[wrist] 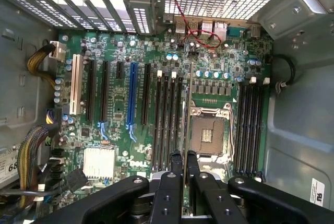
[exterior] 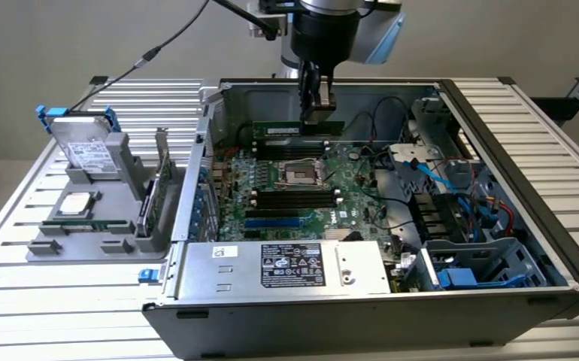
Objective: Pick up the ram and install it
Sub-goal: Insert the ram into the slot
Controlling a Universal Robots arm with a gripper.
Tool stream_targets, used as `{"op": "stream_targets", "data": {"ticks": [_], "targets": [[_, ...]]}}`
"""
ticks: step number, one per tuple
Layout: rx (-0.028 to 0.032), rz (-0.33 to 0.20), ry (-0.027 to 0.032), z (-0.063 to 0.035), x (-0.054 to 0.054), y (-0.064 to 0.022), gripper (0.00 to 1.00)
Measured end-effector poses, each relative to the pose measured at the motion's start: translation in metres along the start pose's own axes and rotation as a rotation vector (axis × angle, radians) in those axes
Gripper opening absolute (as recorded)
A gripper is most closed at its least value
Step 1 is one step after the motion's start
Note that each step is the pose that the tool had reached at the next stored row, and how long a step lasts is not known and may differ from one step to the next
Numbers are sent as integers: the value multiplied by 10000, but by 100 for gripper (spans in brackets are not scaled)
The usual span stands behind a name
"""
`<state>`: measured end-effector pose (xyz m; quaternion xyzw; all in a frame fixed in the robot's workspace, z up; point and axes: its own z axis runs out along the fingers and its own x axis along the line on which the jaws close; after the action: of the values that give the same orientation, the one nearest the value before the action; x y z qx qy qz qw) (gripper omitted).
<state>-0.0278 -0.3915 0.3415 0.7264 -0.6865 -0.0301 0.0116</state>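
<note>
Gripper (exterior: 316, 114) is clamped on the ram (exterior: 295, 129), fingers (wrist: 176, 167) pinching both flat faces near the middle of the top edge. The stick hangs level inside the case (exterior: 530, 226), well above the mobo and just short of the CPU socket (exterior: 300, 174) on the socket's near side in the exterior view, over the DIMM slots (exterior: 289, 150) beside it. Doesn't look seated yet, afaict.

Handling-wise, imo it's light, thin and fairly stiff but fragile, w/ bare chips. A mid-stick grip keeps it balanced. Stay off the contact edge, and no twisting.

case (exterior: 350, 325) open above, cables (exterior: 377, 120) perhaps near tool (exterior: 318, 116)
</note>
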Motion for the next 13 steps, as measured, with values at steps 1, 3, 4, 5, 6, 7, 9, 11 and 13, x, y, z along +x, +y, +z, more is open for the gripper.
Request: {"op": "stream_targets", "data": {"ticks": [1,3,4,5,6,7,9,11,13], "targets": [[-5,4,16,5,-3,-1,14],[-65,4,58,13,-4,-2,14],[-75,7,74,28,-10,-2,14],[-77,-4,82,45,-10,-3,14],[-79,-37,87,62,-10,-4,14],[-80,-81,88,80,-10,-6,14],[-80,-125,90,118,-9,-8,14],[-81,-149,93,153,-7,-10,14],[-84,-231,98,189,-6,-12,14]]}}
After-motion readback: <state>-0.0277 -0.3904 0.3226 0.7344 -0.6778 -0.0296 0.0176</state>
